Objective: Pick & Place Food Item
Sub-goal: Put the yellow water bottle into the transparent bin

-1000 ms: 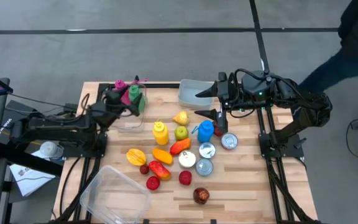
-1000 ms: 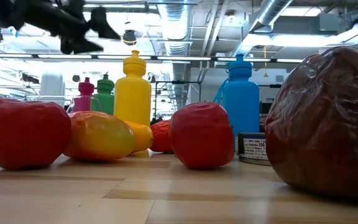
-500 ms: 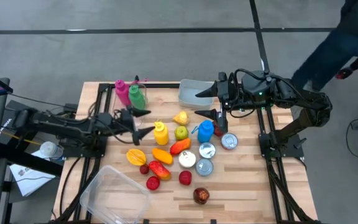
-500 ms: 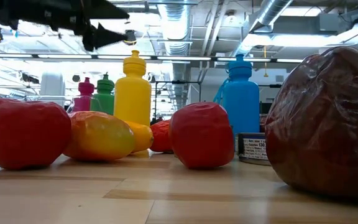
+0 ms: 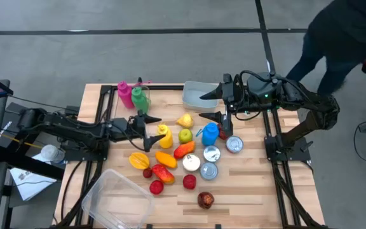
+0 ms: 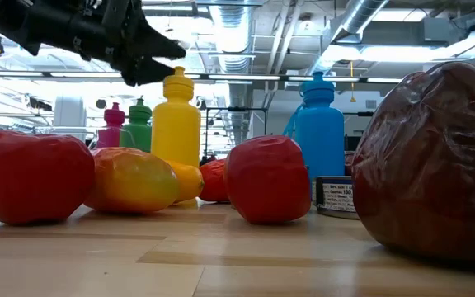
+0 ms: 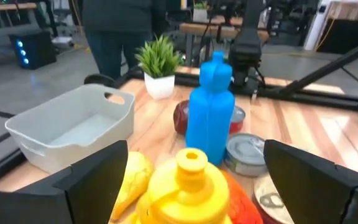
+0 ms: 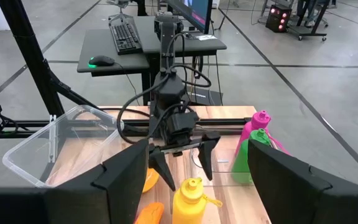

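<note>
Right now the left gripper (image 5: 149, 128) hangs just beside the yellow bottle (image 5: 164, 135), on the side away from the blue bottle (image 5: 210, 133) — its jaws spread wide to either side of the yellow cap, holding nothing and not touching it. From the left wrist view the yellow bottle (image 7: 188, 186) stands upright between the two dark fingers (image 7: 89, 177), with the blue bottle (image 7: 211, 109) upright beyond it.

Close around the yellow bottle lie the other food pieces: a yellow pear (image 5: 184, 120) and a green apple (image 5: 185, 135) between it and the blue bottle, an orange mango (image 5: 138, 159) and a red apple (image 5: 189, 182) nearer the table's front edge. Pink and green bottles (image 5: 133, 95) stand behind the yellow bottle, toward the back edge.

The right gripper (image 5: 211, 105) waits high above the table, beside a white tray (image 5: 199, 93) — jaws apart, empty.
</note>
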You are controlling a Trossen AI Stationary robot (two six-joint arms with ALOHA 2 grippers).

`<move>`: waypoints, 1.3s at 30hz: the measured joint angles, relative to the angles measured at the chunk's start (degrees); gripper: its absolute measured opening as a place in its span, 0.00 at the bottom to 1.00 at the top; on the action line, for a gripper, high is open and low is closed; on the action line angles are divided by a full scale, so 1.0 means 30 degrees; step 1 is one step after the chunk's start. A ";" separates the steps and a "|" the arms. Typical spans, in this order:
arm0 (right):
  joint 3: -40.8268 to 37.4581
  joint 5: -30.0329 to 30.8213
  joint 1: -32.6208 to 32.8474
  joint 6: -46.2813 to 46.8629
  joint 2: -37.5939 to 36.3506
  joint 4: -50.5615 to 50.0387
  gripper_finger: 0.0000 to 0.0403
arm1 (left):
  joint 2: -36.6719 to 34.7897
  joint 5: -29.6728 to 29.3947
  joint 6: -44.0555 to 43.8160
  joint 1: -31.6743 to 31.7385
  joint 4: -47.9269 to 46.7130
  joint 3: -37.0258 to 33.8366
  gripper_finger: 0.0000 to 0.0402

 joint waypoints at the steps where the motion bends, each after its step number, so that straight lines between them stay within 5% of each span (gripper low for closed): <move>1: 0.0000 0.0000 0.0000 -0.0007 0.0000 0.0000 0.66 | 0.0135 0.0005 -0.0012 0.0000 0.0011 0.0000 0.91; 13: 0.0000 0.0000 0.0000 0.0146 0.0000 -0.0007 0.66 | 0.1547 0.0005 -0.0034 0.0044 -0.0059 0.0000 0.89; 33: 0.0000 0.0000 0.0000 0.0153 0.0000 -0.0007 0.66 | 0.1526 -0.0505 -0.0048 0.0044 -0.0702 0.0000 0.53; 39: 0.0000 0.0000 0.0000 0.0160 0.0000 -0.0007 0.66 | 0.1531 -0.0520 -0.0424 0.0044 -0.0391 -0.0005 0.51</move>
